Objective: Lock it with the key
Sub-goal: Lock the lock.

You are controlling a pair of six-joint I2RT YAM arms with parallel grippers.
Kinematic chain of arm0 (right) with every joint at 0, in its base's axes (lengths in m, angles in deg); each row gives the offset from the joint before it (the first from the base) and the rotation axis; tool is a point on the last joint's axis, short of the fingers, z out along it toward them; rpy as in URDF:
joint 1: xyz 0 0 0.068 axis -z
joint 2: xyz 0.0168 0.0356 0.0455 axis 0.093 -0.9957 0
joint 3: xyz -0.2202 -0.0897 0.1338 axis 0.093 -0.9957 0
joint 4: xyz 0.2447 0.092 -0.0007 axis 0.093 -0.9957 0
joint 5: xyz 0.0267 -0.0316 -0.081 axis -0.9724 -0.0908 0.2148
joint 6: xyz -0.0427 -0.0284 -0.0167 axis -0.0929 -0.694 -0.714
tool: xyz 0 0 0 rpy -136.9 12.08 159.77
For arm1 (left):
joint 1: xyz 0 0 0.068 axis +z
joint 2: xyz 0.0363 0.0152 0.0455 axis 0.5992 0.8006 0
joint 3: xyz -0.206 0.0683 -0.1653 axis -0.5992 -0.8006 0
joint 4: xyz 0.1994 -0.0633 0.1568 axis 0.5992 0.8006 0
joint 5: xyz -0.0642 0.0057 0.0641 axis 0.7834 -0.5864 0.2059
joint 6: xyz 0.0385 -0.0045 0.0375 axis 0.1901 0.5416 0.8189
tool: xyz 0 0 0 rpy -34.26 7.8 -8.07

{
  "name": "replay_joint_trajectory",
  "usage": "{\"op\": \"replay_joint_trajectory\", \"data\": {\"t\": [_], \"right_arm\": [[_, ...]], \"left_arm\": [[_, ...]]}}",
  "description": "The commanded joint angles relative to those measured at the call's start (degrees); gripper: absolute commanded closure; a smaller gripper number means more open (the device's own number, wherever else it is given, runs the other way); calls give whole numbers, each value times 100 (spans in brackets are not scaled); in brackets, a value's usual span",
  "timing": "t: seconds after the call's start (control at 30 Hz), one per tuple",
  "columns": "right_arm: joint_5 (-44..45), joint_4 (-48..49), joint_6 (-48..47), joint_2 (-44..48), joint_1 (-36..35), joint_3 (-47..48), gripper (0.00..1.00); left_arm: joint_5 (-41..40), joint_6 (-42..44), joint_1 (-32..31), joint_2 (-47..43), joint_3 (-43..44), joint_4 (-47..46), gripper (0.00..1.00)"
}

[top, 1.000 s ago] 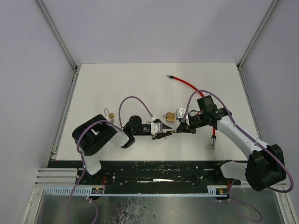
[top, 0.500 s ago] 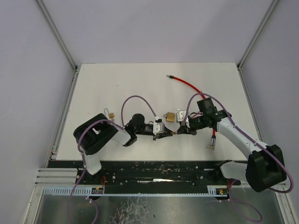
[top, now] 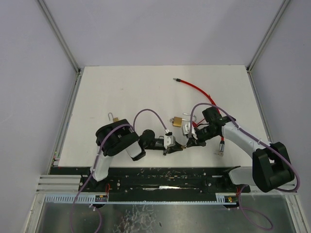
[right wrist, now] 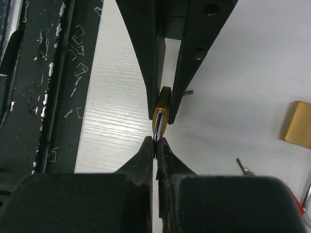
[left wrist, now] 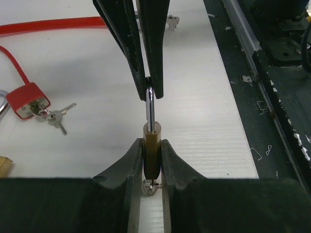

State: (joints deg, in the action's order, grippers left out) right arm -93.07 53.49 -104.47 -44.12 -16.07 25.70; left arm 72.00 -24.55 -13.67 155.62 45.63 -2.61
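A small brass padlock (left wrist: 152, 141) is held between both grippers just above the table. My left gripper (left wrist: 152, 148) is shut on its brass body. Its steel shackle (left wrist: 150, 109) points away into my right gripper (right wrist: 155, 143), which is shut on the shackle tip (right wrist: 156, 132). The brass body (right wrist: 163, 108) shows between the left fingers (right wrist: 141, 53) in the right wrist view. A small silvery key head (left wrist: 149, 187) shows at the body's base, between the left fingers. In the top view the two grippers (top: 173, 145) (top: 188, 142) meet near the front edge.
A second brass padlock (top: 178, 121) lies just behind the grippers. A red padlock (left wrist: 30, 99) with keys (left wrist: 58, 119) lies beside it, on a red cable (top: 194, 88). A small padlock (top: 114, 118) lies left, more keys (top: 221, 148) right. The black front rail (top: 160, 177) is close.
Both grippers, still joined at the padlock, have moved a little toward the front edge. The left arm has folded in, its elbow swinging to the right.
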Motion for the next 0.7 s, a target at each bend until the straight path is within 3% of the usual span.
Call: {"op": "replay_joint_trajectory", "data": {"t": [0.0, 0.67], "right_arm": [[-346, -94, -648, -159, -93, 121, 100], [-64, -113, -118, -937, -249, 381, 100]], "left_arm": [[-530, 141, -226, 117, -181, -1124, 100], [-1013, 430, -225, 430, 182, -329, 100]]}}
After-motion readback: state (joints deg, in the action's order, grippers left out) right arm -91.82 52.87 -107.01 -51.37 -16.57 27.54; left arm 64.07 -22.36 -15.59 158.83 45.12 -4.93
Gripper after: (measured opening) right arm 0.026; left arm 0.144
